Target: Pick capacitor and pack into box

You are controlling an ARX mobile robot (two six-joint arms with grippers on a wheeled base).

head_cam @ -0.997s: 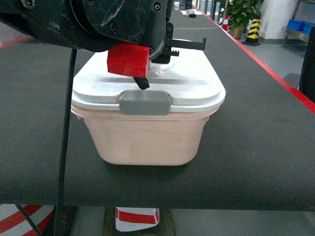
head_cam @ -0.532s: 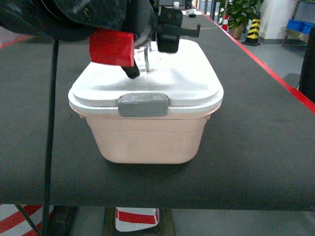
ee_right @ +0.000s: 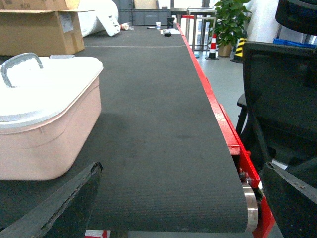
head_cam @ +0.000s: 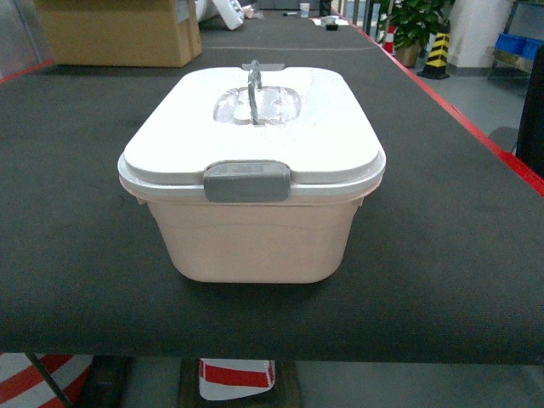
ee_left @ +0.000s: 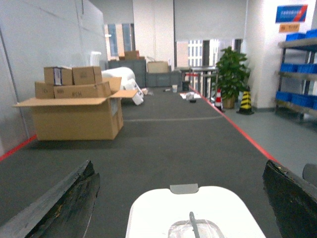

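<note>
The box (head_cam: 255, 242) is a pale pink tub standing on the black belt, shut under its white lid (head_cam: 323, 127). Its grey latch (head_cam: 246, 180) faces me and its grey handle (head_cam: 252, 85) stands upright. No gripper shows in the head view. My left gripper (ee_left: 178, 166) is open, pointing forward from the near side of the box, with nothing between its fingers. My right gripper (ee_right: 182, 168) is open and empty in front of the belt's near edge, to the right of the box (ee_right: 44, 139). The capacitor is out of view.
A brown cardboard carton (head_cam: 119, 30) stands on the belt behind the box at the left. The belt's red edge (head_cam: 476, 127) runs along the right. A black chair (ee_right: 277, 99) stands just past that edge, and blue crates (ee_left: 297, 99) sit on shelves at the far right.
The left arm with its red part, which hung over the lid, has risen out of the head view. The lid and handle now show in full.
</note>
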